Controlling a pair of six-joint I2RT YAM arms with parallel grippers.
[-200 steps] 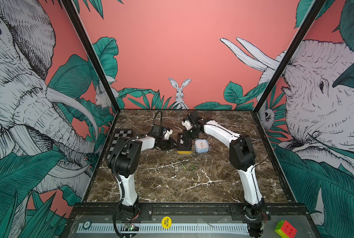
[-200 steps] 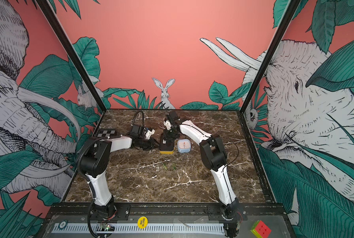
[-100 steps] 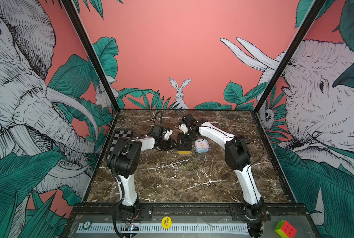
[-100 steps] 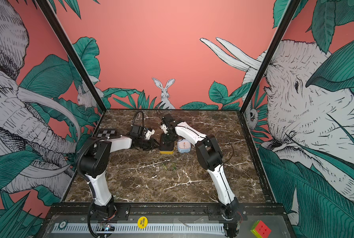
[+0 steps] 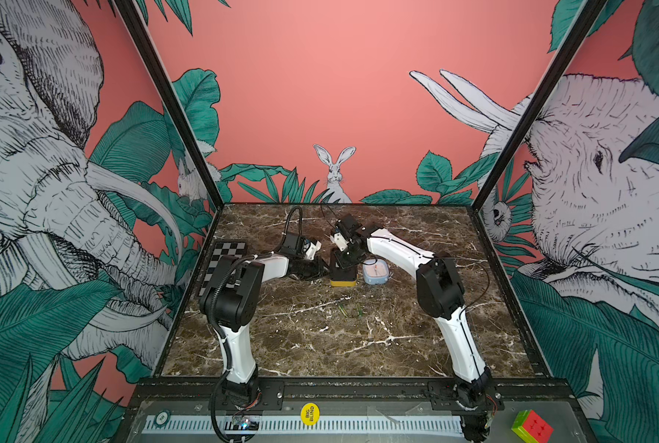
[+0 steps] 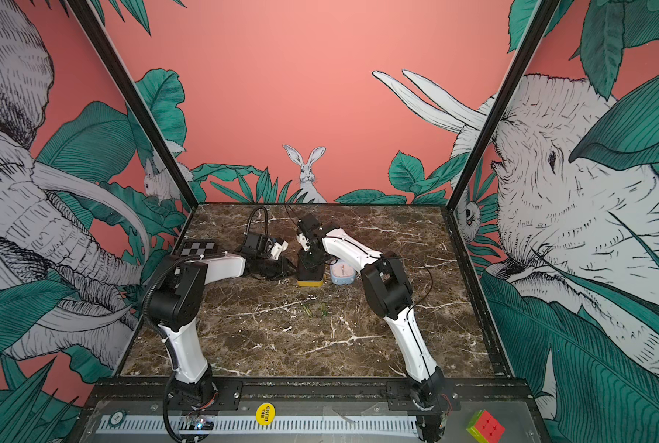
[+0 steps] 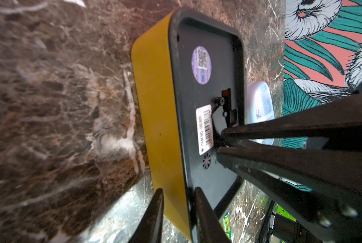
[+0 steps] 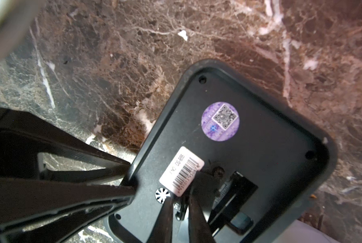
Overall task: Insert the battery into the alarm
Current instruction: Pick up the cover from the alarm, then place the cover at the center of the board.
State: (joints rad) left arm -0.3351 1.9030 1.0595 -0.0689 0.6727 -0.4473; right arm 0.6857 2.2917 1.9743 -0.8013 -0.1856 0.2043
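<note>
Yellow-and-black rectangular plastic alarm (image 5: 343,281) lies back-up mid-table toward 12 o'clock, with the left gripper (image 7: 178,192) pinching its edge. Right gripper (image 8: 180,199) has its fingers nearly together at the battery bay (image 8: 237,189), and I can't tell if they're gripping anything. Looks like the bay-opening stage to me. The green cylindrical batteries (image 5: 359,309) at its 6 o'clock need fetching next.

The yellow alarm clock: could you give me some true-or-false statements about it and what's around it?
1. The yellow alarm clock lies with its black back up. True.
2. The left pincer grips its edge. True.
3. The round sticker on its back is green. False: it is purple.
4. The green batteries are inside it. False: two lie loose on the marble table.
5. Nothing sits beside it. False: a small pale blue clock does.
</note>
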